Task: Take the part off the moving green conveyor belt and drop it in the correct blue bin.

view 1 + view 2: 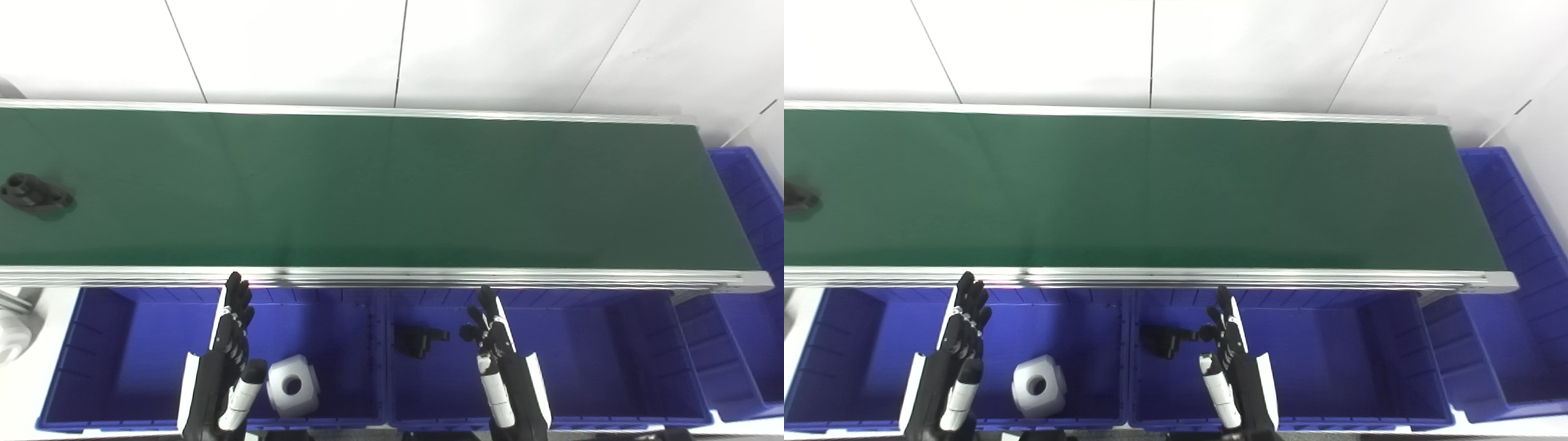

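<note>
Green conveyor belt (392, 190): 1 black part (35, 194), cropped in right eye view. 3 blue bins (92, 343): 1 white part (293, 384), 1 black piece (416, 340). Left hand (229, 343), right hand (496, 346): fingers apart, empty.

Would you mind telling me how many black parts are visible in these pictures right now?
2. One black part lies on the green conveyor belt at its far left; another black part sits inside the middle blue bin. None seems hidden.

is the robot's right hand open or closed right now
Open. The right hand hovers over the blue bin with fingers spread apart and nothing held between them.
</note>
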